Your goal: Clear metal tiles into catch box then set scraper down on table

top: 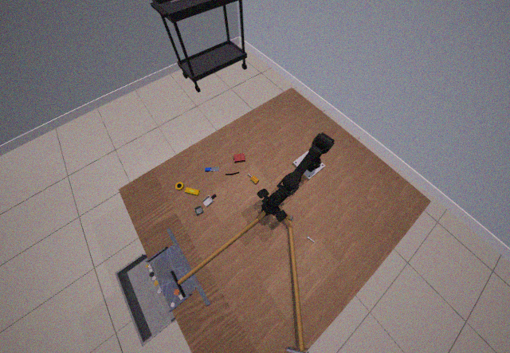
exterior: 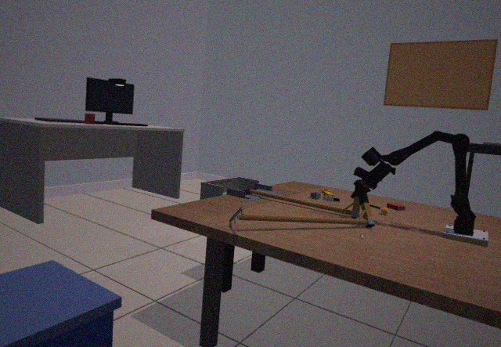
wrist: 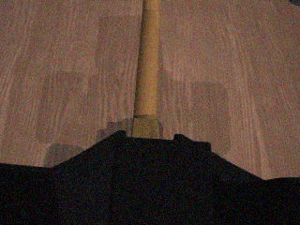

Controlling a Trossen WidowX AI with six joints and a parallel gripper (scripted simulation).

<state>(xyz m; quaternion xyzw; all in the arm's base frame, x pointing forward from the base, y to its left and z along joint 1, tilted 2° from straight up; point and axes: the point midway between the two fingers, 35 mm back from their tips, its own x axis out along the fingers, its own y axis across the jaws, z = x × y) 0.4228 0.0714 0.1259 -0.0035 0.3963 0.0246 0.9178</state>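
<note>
My gripper [top: 269,209] [exterior: 360,194] [wrist: 149,140] is shut on the long scraper's wooden grip, above the table. The scraper handle [top: 222,250] [exterior: 299,201] [wrist: 149,70] reaches to its dark blade [top: 181,291], which is over the steel plate [top: 164,260]. An orange tile [top: 176,292] and a white tile [top: 179,297] are close by the blade, on its box side. Another white tile [top: 172,304] is near the plate's far edge. Several more tiles, one black [top: 151,274], line that edge; whether on the plate or in the catch box [top: 140,318] [exterior: 210,190] is unclear.
A second long-handled tool [top: 294,279] [exterior: 303,219] has its near end close beside the gripper. A bolt [top: 311,239] lies to its right. A screwdriver [top: 253,179], red block [top: 239,158], yellow piece [top: 191,190] and tape roll [top: 178,186] lie on the other side.
</note>
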